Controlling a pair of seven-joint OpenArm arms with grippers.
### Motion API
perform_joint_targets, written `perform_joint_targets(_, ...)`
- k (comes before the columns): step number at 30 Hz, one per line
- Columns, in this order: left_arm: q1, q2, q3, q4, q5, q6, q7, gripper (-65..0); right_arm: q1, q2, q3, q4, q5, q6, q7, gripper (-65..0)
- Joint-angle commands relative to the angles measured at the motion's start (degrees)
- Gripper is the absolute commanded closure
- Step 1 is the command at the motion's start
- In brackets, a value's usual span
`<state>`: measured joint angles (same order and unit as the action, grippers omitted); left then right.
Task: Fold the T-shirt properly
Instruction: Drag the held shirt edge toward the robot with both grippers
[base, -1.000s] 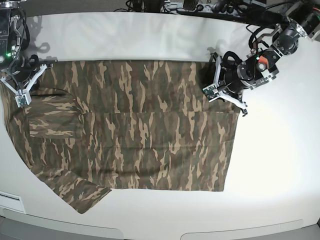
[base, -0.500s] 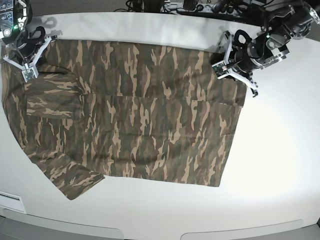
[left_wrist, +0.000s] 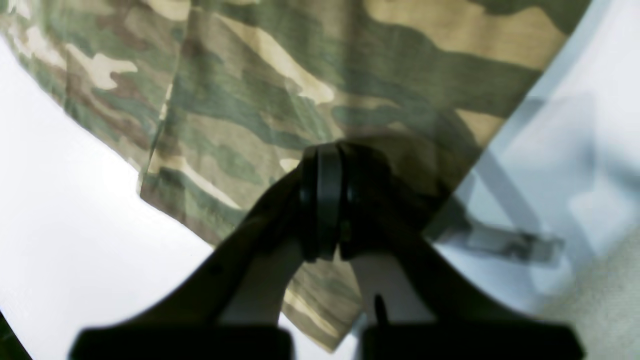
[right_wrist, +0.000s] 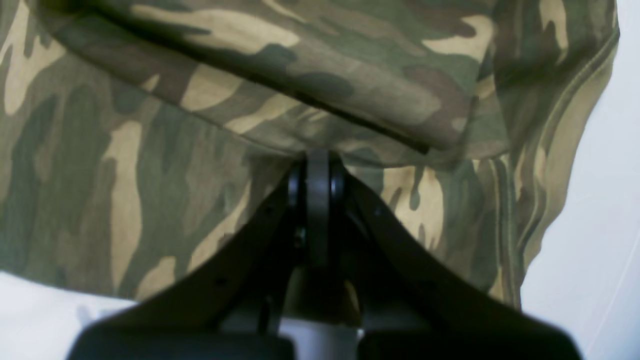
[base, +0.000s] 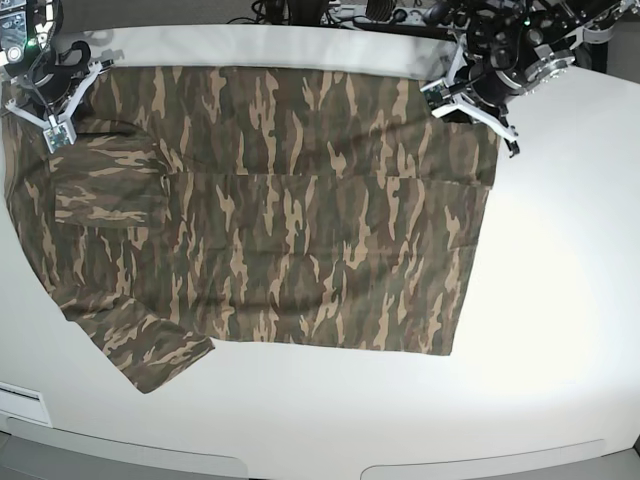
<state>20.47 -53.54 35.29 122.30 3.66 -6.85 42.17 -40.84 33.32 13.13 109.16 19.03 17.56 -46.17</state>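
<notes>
Spread flat across a white table (base: 560, 300), camouflage T-shirt (base: 280, 210) in dark green, brown and tan, far edge now drawn up close to the table's back rim. Dragged steadily away from the camera over the last second, a short way to its present place; front hem and lower sleeve likewise pulled farther from the near edge. Both arms moved back with it, now at the far corners of the cloth.

Left gripper (base: 470, 100), on the base view's right, pinched tight on the cloth's far corner; seen from its wrist camera as left gripper (left_wrist: 322, 200), black jaws pressed together with camouflage fabric gathered just at the tips. Right gripper (base: 50, 120), on the base view's left, likewise clamped on the shirt near the shoulder; from its own wrist view, right gripper (right_wrist: 317, 200), a soft fold of fabric bunched just above the closed tips.

Cloth thin and matte, wavy blotched print, faint horizontal crease lines across the body. One short sleeve lying folded onto the chest at left, another splayed at lower left. Ribbed band at the wrist view's right edge, possibly the collar; picture too blurred to be sure.
</notes>
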Motion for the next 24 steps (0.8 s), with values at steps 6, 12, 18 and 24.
perform_joint_targets(6,5.4,-0.9,0.6,4.0,1.2,-0.6,3.6,0.0,-5.5,-0.1,-0.7,-1.2,-1.5,1.5,-8.2,0.0)
perform_joint_targets(12,6.3,-0.9,0.6,5.2,3.4,-0.3,4.4,0.0,-7.2,-0.2,-0.7,-1.2,-1.5,0.2,-8.7,0.0)
perform_joint_targets(18,6.3,-0.9,0.6,5.2,3.4,-0.3,4.4,0.0,-7.3,-0.2,-0.7,-1.2,-1.2,-0.2,-10.6,0.0)
perform_joint_targets(24,6.3,-0.9,0.6,5.2,3.4,-0.4,4.4,0.0,-7.3,-0.2,-0.7,-1.2,-0.8,-0.8,-13.5,0.0)
